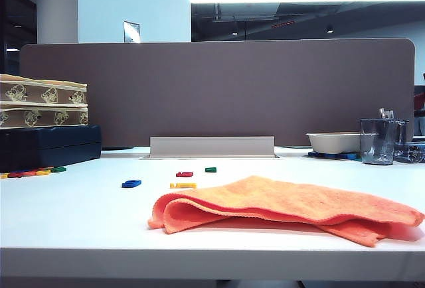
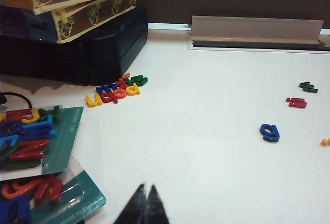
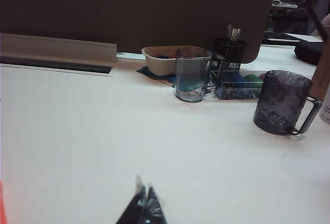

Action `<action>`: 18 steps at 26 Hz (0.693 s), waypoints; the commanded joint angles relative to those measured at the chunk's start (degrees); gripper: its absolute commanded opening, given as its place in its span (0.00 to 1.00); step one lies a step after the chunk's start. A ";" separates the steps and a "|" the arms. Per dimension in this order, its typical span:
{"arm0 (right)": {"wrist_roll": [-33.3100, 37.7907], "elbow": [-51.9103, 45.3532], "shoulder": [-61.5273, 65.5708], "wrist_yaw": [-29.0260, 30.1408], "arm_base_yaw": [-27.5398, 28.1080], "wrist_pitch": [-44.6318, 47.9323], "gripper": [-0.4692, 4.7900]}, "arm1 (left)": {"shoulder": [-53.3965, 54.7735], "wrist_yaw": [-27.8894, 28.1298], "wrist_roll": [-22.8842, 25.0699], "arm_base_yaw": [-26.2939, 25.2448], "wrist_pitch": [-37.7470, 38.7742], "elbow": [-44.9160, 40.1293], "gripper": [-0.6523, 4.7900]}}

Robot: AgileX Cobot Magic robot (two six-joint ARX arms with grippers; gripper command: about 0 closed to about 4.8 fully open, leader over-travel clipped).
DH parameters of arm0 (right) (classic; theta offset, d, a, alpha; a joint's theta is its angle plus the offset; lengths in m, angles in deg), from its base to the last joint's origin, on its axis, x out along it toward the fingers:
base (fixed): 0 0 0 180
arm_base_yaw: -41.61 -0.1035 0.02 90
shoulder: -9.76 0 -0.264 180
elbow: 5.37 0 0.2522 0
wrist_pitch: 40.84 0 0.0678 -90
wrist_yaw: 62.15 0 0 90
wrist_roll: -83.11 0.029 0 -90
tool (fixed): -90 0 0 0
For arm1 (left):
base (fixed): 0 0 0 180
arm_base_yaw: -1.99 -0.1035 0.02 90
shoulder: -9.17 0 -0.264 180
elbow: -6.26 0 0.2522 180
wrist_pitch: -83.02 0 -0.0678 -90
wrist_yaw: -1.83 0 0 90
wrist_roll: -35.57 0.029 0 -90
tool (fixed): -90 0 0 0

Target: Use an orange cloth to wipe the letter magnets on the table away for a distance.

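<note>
Fingertips of the left gripper are pressed together into a single dark point, pinching nothing, low above the bare white table. Right gripper shows the same: tips meeting with no gap, nothing between them, poised over open table surface. Neither arm appears in the exterior view.

Orange cloth lies folded and rumpled near the front edge of the table, right of centre in the exterior view, untouched by either gripper. A thin orange sliver at the edge of the right wrist view is probably its border.

Letter magnets sit loose just behind the cloth's left end: a yellow one nearest, close to the fold; a blue one further left; a red one and a green one behind those. All four are clear of the cloth.

More letters are clustered beside the dark case at the left, with carded packs of letters nearer the left gripper. Patterned boxes are stacked on the case.

On the right side: a cream bowl, a clear glass mug, a second smoky mug. A brown partition panel closes the back of the table.
</note>
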 commanded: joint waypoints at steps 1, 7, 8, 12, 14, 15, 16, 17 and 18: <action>0.07 -0.44 -0.22 -0.04 0.00 0.55 0.08 | 0.02 -0.13 -0.17 -0.02 -0.39 0.17 0.11; 0.07 -0.44 -0.22 -0.04 0.00 0.55 0.08 | 0.02 -0.13 -0.20 -0.02 -0.39 0.17 0.11; 0.07 -0.44 -0.22 -0.04 0.00 0.55 0.08 | 0.02 -0.13 -0.20 -0.02 -0.39 0.17 0.11; 0.07 -0.44 -0.22 -0.04 0.00 0.55 0.08 | 0.02 -0.17 -0.24 -0.02 -0.42 0.20 0.11; 0.07 -0.44 -0.22 -0.04 0.00 0.55 0.08 | 0.02 -0.20 -0.46 -0.02 -0.63 0.35 0.11; 0.07 -0.44 -0.22 -0.04 0.00 0.55 0.08 | 0.02 -1.11 -0.74 -0.02 -2.43 0.42 0.11; 0.04 -0.44 -0.22 -0.04 0.00 0.55 0.08 | 0.02 -1.57 -0.74 -0.02 -3.80 0.44 0.11; 0.07 -0.44 -0.22 -0.04 0.00 0.55 0.08 | 0.02 -2.34 -0.81 -0.02 -7.58 0.44 0.12; 0.07 -0.44 -0.22 -0.04 0.00 0.55 0.08 | 0.02 -2.49 -0.83 -0.02 -9.35 0.50 0.12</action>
